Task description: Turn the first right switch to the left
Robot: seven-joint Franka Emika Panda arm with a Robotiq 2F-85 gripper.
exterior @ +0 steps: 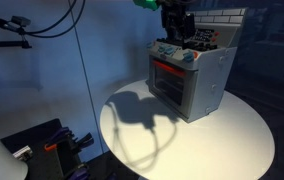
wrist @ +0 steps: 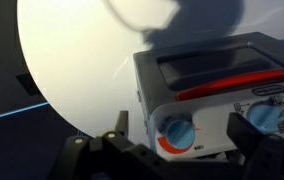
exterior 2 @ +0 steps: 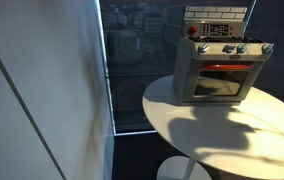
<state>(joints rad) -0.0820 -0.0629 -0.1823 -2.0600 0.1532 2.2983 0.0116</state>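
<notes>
A grey toy oven (exterior: 197,85) with a red-trimmed door stands on the round white table (exterior: 232,140); it also shows in an exterior view (exterior 2: 217,75). A row of blue knobs (exterior 2: 232,48) runs along its top front panel. In the wrist view one blue knob (wrist: 178,132) with an orange arc lies between my two dark fingers, with another blue knob (wrist: 265,113) beside it. My gripper (wrist: 179,125) is open and straddles that knob without visibly touching it. In an exterior view the gripper (exterior: 175,25) hangs just above the oven's knob panel.
The oven's back panel (exterior 2: 217,14) with a brick pattern rises behind the knobs, with a red button (exterior 2: 192,30) on it. A window wall (exterior 2: 132,60) stands beside the table. Dark equipment (exterior: 42,145) sits on the floor. The table's edge (wrist: 52,100) curves close to the oven.
</notes>
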